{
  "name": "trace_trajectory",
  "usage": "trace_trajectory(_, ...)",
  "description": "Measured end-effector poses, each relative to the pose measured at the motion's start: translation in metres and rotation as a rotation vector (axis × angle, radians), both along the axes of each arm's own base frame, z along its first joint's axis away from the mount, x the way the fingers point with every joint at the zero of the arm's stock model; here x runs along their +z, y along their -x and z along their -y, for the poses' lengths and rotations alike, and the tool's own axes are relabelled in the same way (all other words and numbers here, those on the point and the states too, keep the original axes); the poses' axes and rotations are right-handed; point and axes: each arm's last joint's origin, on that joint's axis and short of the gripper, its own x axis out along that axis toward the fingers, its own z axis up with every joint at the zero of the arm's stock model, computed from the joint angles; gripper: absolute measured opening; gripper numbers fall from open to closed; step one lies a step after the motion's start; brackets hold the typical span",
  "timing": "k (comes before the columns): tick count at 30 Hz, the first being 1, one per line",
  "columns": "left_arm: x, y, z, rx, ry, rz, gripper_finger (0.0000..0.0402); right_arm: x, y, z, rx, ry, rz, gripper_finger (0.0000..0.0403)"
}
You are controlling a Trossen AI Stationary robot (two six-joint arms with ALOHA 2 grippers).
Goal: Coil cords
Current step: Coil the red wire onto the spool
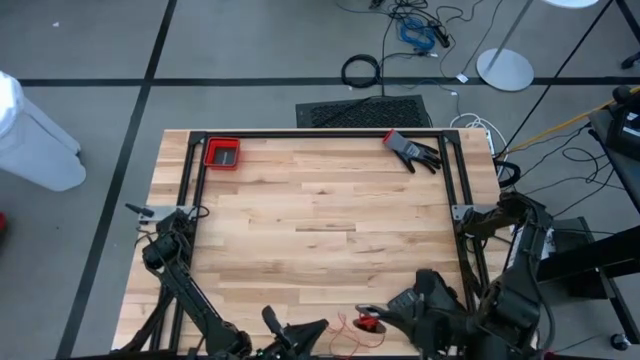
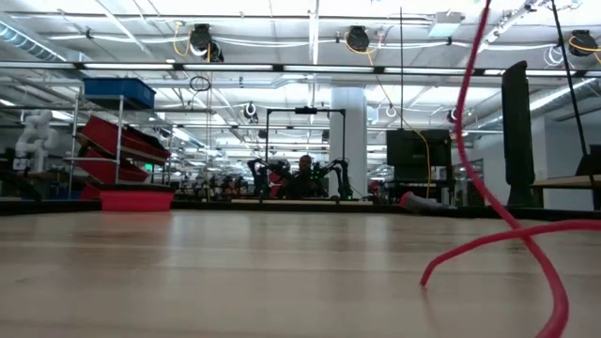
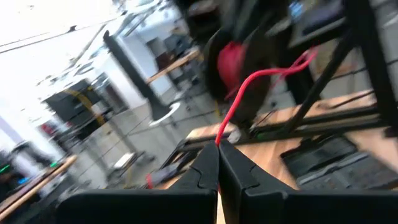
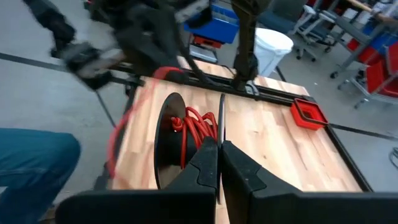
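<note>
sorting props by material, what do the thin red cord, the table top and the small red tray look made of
Thin red cord: likely plastic- or rubber-coated, smooth and bending in soft loops. Table top: wood, pale planks with visible grain and a slight sheen. Small red tray: probably moulded plastic, uniformly red; hard to confirm.

The thin red cord (image 2: 507, 221) is cut off by the low view's top and right edges. In the high view, its small black disc (image 1: 371, 322) is too small for detail; both arms are cropped at the bench's near edge.

Cord (image 1: 352, 332) at table's (image 1: 320, 200) near edge, bin (image 1: 222, 153) far left corner, glove (image 1: 412, 151) far right.
</note>
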Motion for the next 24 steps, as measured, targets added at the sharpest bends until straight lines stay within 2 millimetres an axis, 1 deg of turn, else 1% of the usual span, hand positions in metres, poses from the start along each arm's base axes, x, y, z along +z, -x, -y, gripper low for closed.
trace_trajectory(2, 0.001, -0.001, 0.001, -0.053, -0.003, 0.022, 0.0, -0.001, -0.005, 0.004, -0.013, 0.0, -0.009, 0.0)
trace_trajectory(6, 0.005, -0.004, -0.001, -0.104, -0.002, 0.055, 0.0, -0.002, -0.013, 0.01, -0.014, -0.021, -0.037, 0.0)
trace_trajectory(12, 0.022, -0.012, -0.009, -0.113, -0.032, 0.073, 0.0, -0.007, -0.017, 0.013, -0.016, -0.037, -0.087, 0.0)
trace_trajectory(17, 0.034, -0.016, -0.016, -0.059, -0.041, 0.061, 0.0, -0.009, -0.014, 0.01, 0.017, -0.054, -0.12, 0.0)
trace_trajectory(20, 0.034, -0.018, -0.021, 0.029, -0.041, 0.014, 0.0, -0.009, -0.01, 0.006, 0.043, -0.059, -0.129, 0.0)
trace_trajectory(24, 0.034, -0.02, -0.023, 0.047, -0.039, 0.008, 0.0, -0.008, -0.002, -0.001, 0.081, -0.073, -0.129, 0.0)
